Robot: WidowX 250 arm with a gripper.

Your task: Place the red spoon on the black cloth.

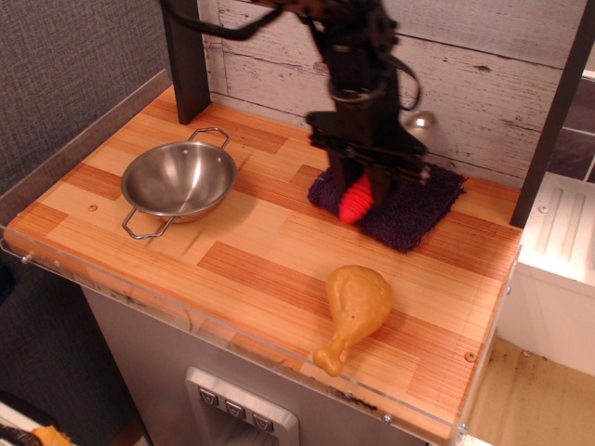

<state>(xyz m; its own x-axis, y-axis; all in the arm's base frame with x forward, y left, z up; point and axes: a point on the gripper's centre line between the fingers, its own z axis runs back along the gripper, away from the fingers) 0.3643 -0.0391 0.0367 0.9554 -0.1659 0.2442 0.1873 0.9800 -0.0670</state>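
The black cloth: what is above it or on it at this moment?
Above the black cloth the gripper holds the red spoon by its handle, the silver bowl end up. The arm covers the cloth's middle, so whether the spoon touches it cannot be seen.
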